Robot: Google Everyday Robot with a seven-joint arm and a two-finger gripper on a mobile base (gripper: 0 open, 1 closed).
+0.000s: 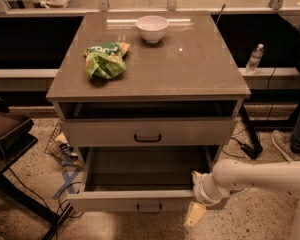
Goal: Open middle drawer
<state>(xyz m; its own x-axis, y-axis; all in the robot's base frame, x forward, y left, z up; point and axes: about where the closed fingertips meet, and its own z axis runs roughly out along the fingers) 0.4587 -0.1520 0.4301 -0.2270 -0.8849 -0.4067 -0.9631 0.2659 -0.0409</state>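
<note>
Grey-topped cabinet point(190, 69) on speckled floor point(265, 219). Wide grey-beige middle drawer point(105, 201) juts toward me, long axis left-right. White gripper point(195, 213) at its right front corner; I cannot tell its grip.

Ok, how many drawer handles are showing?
2. One on the shut drawer under the counter; one on the open drawer below it, with the gripper at its right front corner. Another drawer may be hidden underneath.

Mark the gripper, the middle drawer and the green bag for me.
gripper point(195, 200): camera view, its middle, by the drawer's right front corner.
middle drawer point(110, 201): camera view, front panel, left half.
green bag point(106, 60): camera view, its crumpled centre.
</note>
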